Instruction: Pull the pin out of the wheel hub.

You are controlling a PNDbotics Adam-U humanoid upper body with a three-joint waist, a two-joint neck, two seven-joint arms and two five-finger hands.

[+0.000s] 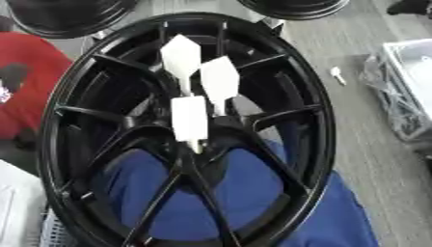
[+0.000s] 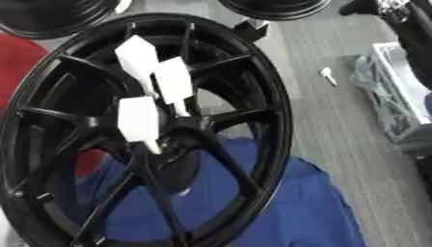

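Three white pins (image 1: 189, 118) stand in the centre of the black wheel hub (image 1: 84, 87) over a blue cloth (image 1: 337, 217), a black hand is visible at the top right, so I'd advise gripping one pin's flat head and pulling straight along its shaft.

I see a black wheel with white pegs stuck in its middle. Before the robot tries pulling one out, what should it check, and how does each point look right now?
1. Pins still seated: three white pins stand in the black wheel near its centre. Ok.
2. Pin heads unobstructed: nothing covers them. Ok.
3. Robot hand near the pins: a black hand shows at the top right, away from the pins. Not ok.
4. Wheel supported: it lies over a blue cloth; how steady, cannot tell.
5. Loose parts: a small white piece lies on the grey floor, apart from the wheel. Ok.
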